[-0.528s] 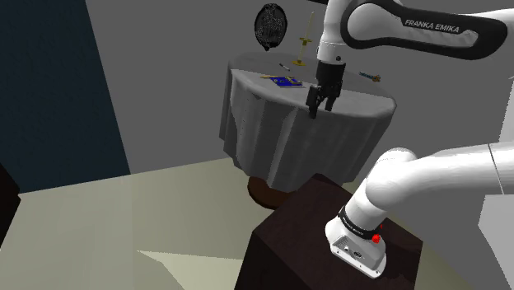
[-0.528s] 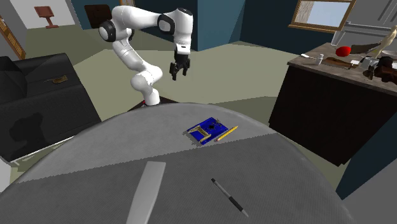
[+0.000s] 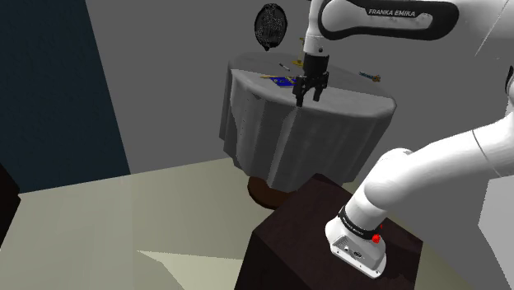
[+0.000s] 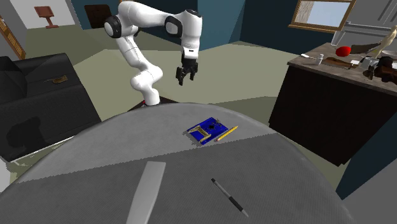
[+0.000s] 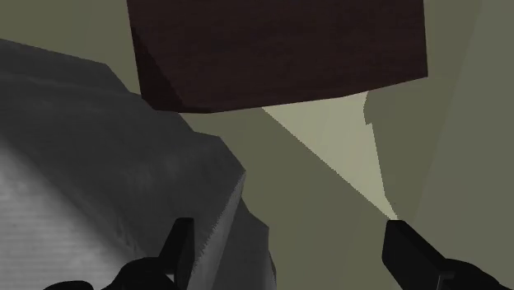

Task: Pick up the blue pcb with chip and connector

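The blue pcb (image 4: 207,130) lies flat on the round grey-clothed table (image 4: 95,159), with a yellow pencil (image 4: 227,133) right beside it; in the shoulder view the pcb (image 3: 285,81) is a small blue patch near the table's middle. My black gripper (image 4: 184,76) hangs open in the air beyond the table's far edge in the second exterior view, well short of the pcb. In the shoulder view the gripper (image 3: 306,96) hovers just to the right of the pcb and above the cloth. The wrist view has both fingers (image 5: 177,247) wide apart over the table's draped edge.
A grey flat strip (image 4: 145,191) and a black pen (image 4: 229,196) lie on the near part of the table. A dark side desk (image 4: 331,108) with clutter stands at the second exterior view's right. My dark stand (image 5: 280,49) is at the top of the wrist view.
The arm has swung the gripper closer to the table and the pcb, leftward in the shoulder view. The pcb has not moved.
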Robot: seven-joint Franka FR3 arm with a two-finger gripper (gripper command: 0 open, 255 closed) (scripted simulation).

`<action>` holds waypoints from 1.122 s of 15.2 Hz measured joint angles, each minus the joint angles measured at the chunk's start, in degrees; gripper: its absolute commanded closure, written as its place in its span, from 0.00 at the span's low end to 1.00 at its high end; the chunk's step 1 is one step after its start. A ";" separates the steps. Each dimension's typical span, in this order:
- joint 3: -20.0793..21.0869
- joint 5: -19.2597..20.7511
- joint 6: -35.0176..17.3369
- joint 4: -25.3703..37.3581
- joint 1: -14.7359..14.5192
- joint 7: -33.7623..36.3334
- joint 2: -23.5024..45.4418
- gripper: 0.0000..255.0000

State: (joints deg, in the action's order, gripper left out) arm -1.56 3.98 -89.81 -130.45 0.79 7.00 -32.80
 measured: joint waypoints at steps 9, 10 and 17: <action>-3.37 0.37 -2.69 17.53 2.29 -0.59 19.58 0.00; -3.80 0.29 -2.47 20.02 2.58 -0.86 21.78 0.00; -6.67 -1.15 -0.29 37.76 5.08 -2.79 36.85 0.00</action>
State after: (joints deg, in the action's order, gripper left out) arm -8.23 2.84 -90.11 -92.69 5.88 4.21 4.06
